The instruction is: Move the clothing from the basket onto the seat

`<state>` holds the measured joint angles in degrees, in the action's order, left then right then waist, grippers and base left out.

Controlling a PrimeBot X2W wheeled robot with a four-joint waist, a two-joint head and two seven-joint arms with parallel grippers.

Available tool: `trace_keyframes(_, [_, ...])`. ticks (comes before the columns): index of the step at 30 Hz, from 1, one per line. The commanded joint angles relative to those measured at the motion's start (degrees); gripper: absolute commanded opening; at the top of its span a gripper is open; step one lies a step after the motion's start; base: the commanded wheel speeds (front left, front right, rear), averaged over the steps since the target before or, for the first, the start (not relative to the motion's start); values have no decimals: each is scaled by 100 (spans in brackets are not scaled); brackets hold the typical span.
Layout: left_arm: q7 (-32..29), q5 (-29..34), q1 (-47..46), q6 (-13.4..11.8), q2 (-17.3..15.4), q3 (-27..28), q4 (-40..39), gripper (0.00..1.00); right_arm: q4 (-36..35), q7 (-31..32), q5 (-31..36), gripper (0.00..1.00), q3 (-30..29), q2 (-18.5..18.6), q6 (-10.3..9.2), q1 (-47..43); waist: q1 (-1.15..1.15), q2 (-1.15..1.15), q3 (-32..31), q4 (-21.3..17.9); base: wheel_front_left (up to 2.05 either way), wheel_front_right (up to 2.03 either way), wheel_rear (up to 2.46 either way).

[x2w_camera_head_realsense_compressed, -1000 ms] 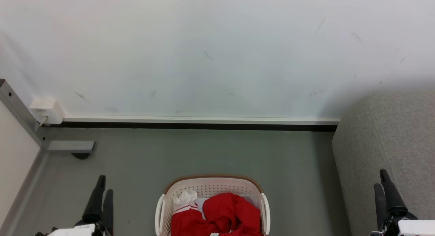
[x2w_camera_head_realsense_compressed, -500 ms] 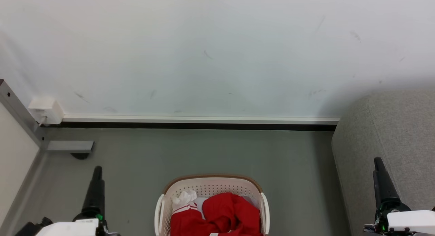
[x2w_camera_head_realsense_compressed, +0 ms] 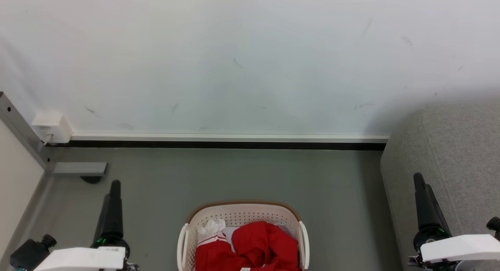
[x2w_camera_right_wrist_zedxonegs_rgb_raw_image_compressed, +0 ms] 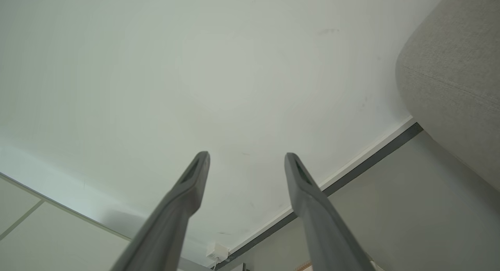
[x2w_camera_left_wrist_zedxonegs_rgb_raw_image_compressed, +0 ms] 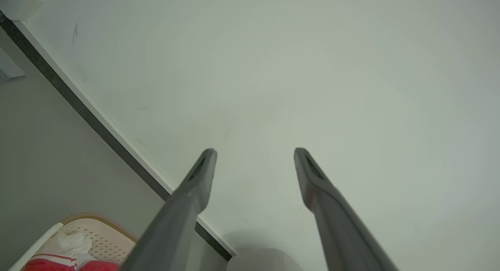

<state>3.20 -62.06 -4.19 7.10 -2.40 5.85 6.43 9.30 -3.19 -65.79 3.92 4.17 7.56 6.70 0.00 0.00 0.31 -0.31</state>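
Either side of the basket (x2w_camera_head_realsense_compressed: 242, 204), clothing (x2w_camera_head_realsense_compressed: 265, 243) unmoved, left fingers (x2w_camera_head_realsense_compressed: 111, 216) and right fingers (x2w_camera_head_realsense_compressed: 425, 208) farther forward, spread, empty.

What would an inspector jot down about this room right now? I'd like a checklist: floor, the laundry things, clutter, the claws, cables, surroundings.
Surface: grey floor; the basket stands on it.
Job's things: red clothing heaped in the basket; grey seat at the robot's right, no clothing on the part in view.
Clutter: white cloth in the basket beside the clothing; grey metal foot on the floor at the left.
Grippers: left gripper and right gripper both open, holding nothing, one on each side of the basket.
Cables: what looks like a short white lead at the wall box.
Surroundings: scuffed white wall with a skirting strip.
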Motion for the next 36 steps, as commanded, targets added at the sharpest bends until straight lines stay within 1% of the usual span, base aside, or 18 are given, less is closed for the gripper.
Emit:
trace_keyframes(1, [73,368,-50,29,-36,-4,-155,100,-106,-72,290,100,64,66,-5,149,0,0,0,-2,0,0,0])
trace_keyframes(6, [167,1125,14,29,-38,-42,-265,100,-135,-168,860,100,112,48,-6,168,0,0,-1,-10,0,0,0])
trace_keyframes(9, [223,1596,39,-28,-40,-67,-270,100,-118,-222,1209,100,113,42,-6,168,0,0,-1,-16,0,0,0])
trace_keyframes(15, [338,2485,71,-233,-53,-162,-231,100,-34,-327,1938,100,118,41,-7,173,0,0,-2,-31,0,0,0])
trace_keyframes(18, [386,2901,79,-385,-100,-258,-249,100,37,-376,2288,100,121,39,-7,176,0,0,-2,-38,0,0,0])
trace_keyframes(25, [491,3395,134,-659,-191,-440,-149,100,126,-492,2977,100,163,17,-8,193,0,0,-18,-53,0,0,0])
trace_keyframes(36, [640,3963,178,-872,-324,-640,-99,100,222,-641,3636,100,237,8,-8,205,0,0,-51,-65,0,0,0])
